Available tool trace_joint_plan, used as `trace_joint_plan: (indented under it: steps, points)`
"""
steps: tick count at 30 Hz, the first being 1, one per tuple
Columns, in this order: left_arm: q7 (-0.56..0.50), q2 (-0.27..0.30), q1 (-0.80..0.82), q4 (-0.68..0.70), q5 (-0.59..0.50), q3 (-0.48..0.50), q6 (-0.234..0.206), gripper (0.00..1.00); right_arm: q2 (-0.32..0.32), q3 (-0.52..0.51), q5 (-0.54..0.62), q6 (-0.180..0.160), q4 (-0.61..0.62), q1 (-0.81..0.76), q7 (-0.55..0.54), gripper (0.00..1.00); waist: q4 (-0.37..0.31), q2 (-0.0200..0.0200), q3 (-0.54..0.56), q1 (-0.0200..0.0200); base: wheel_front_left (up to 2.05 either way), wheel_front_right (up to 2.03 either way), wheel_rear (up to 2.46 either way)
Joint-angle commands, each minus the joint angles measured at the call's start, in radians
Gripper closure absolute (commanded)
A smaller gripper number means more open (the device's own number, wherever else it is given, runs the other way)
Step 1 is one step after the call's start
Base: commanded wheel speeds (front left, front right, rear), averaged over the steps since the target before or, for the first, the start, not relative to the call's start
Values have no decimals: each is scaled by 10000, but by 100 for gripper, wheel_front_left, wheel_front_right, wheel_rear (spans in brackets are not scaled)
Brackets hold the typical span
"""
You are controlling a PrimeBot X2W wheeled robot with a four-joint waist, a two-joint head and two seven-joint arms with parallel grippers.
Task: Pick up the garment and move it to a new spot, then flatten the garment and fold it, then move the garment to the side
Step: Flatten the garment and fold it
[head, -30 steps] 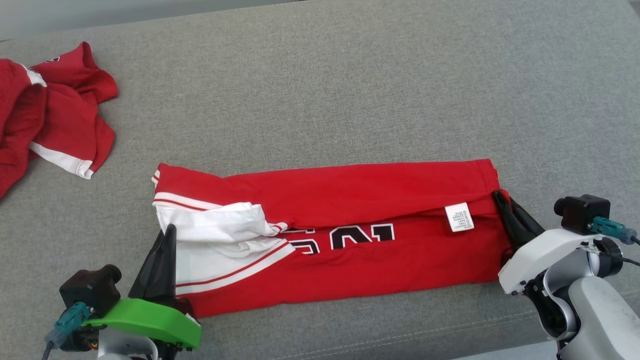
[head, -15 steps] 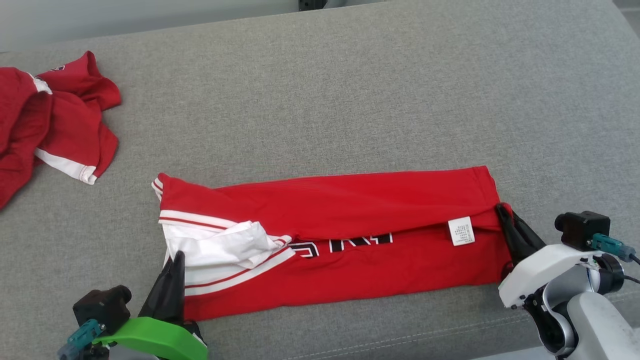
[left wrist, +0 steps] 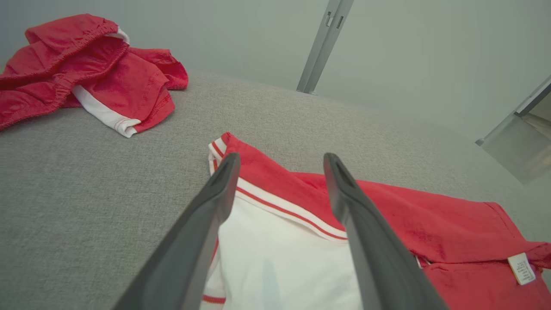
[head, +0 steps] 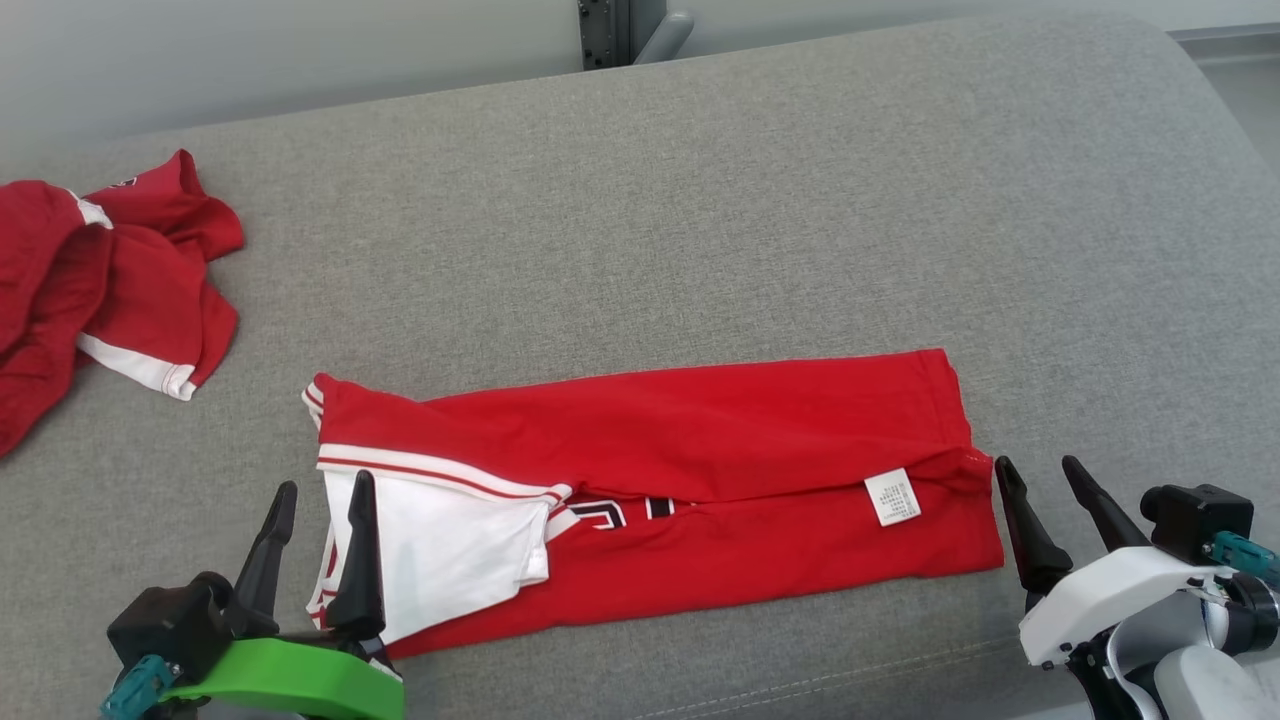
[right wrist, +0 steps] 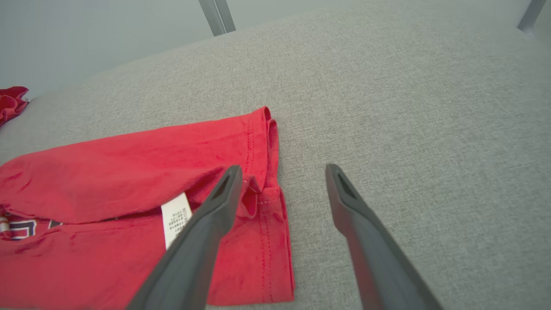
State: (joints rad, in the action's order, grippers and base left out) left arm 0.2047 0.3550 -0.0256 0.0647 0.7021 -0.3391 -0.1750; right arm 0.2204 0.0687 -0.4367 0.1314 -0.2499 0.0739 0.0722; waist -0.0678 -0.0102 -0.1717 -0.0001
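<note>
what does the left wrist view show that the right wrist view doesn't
Left wrist view: the open left claw over the white panel with red-striped trim. Right wrist view: the open right claw at the stitched hem end, plus black lettering. Both: the red jersey, its white care label, the grey cushion and the crumpled red garment, just a sliver in the right wrist view.
</note>
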Motion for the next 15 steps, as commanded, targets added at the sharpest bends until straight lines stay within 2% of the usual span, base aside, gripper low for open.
trace_joint_plan:
  steps: [1,8,15]
  points:
    - [35,-8,35,12,-96,-60,-72,0,-60,-95,103,-14,135,-176,76,0,-138,102,159,1,0,0,0]
    - [120,-248,329,-249,-395,-351,-138,0,-231,-446,338,-14,483,-336,0,0,-245,102,483,1,0,0,0]
    - [333,-517,544,-586,-564,-373,-137,0,-279,-443,380,-14,437,-323,-241,0,-75,102,773,1,0,0,0]
